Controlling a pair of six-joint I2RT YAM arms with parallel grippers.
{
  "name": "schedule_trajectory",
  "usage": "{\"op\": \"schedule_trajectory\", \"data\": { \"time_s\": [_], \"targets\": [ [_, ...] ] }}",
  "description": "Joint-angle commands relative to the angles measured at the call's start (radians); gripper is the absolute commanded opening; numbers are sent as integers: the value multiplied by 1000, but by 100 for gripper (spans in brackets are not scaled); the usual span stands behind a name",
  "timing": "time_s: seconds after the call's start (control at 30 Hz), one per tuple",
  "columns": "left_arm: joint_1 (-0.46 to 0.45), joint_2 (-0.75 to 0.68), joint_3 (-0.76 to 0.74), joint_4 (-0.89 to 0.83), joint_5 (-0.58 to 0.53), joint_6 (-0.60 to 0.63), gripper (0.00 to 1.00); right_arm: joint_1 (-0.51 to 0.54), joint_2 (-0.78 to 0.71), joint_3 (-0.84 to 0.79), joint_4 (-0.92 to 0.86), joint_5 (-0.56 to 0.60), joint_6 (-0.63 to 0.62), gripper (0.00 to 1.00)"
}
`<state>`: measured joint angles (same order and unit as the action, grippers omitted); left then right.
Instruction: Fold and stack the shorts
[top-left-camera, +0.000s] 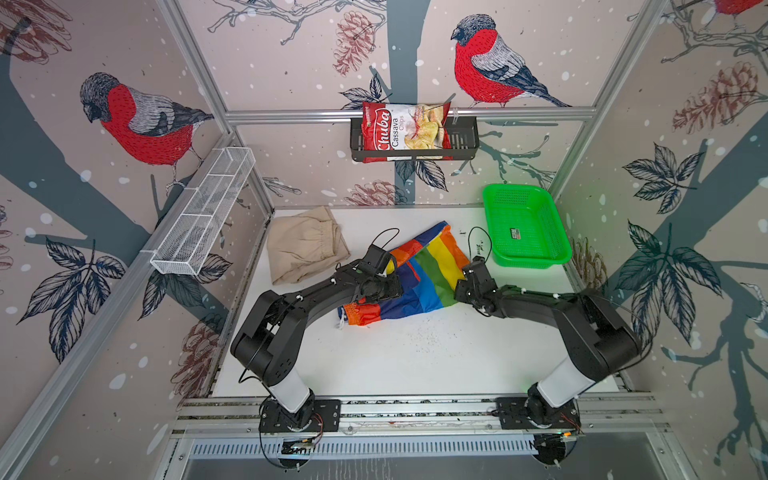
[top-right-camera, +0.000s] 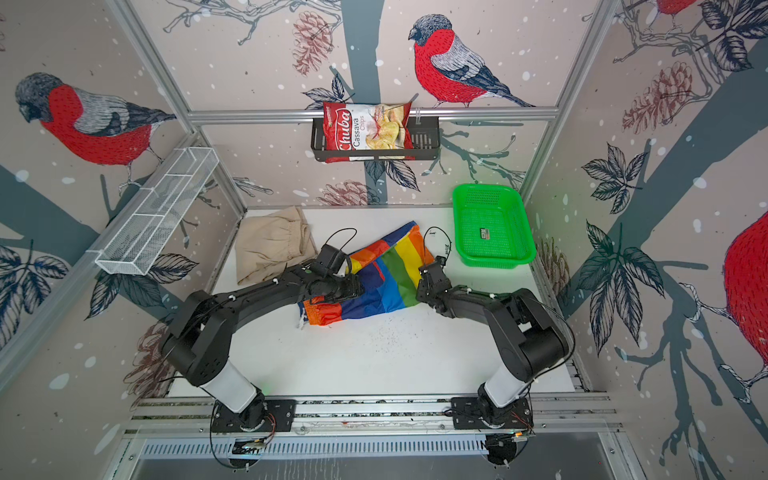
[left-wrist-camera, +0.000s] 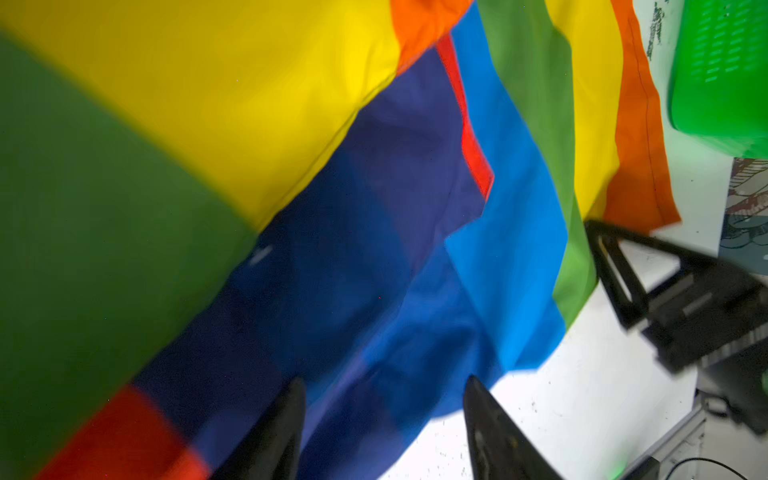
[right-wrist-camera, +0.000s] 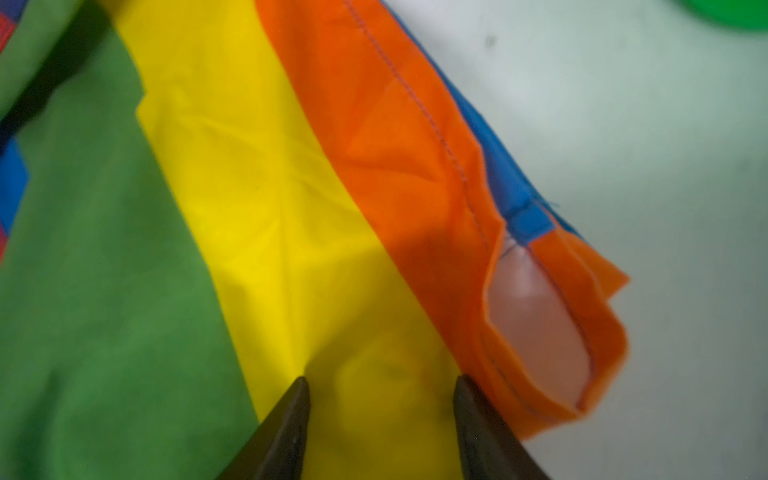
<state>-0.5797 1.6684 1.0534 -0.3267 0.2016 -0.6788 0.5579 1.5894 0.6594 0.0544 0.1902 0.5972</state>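
Rainbow shorts (top-left-camera: 428, 282) are spread on the middle of the white tabletop (top-left-camera: 415, 365). The waist and its white drawstring (top-left-camera: 340, 322) are turned to the near left, and the legs are pointed to the far right, near the green basket (top-left-camera: 525, 224). Beige shorts (top-left-camera: 305, 245) are laid in the far left corner, apart from them. The left claw (left-wrist-camera: 384, 386) is held open over the blue part, and the right claw (right-wrist-camera: 381, 382) is held open at the yellow stripe, with no cloth gripped by either.
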Motion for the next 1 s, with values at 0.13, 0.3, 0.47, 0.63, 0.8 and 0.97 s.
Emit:
{"op": "schedule_trajectory", "data": {
  "time_s": [0.13,0.3,0.47,0.63,0.8,0.97],
  "targets": [
    [-2,70,98,-128,-233,39,59,72,-180,-7,-278,33,103,56],
    [-7,125,160,-155,-267,48,57,64,-214,161,-210,83,-6,55],
    [-57,166,227,-168,-255,52,57,70,-36,305,-109,-77,-64,13],
    [-79,275,329,-241,-333,69,55,58,127,352,-34,-275,-60,0],
    [-80,402,477,-320,-489,85,55,31,200,320,13,-341,-29,0],
    [-66,525,685,-388,-694,137,55,-11,199,251,48,-367,-16,1]
  ]
}}
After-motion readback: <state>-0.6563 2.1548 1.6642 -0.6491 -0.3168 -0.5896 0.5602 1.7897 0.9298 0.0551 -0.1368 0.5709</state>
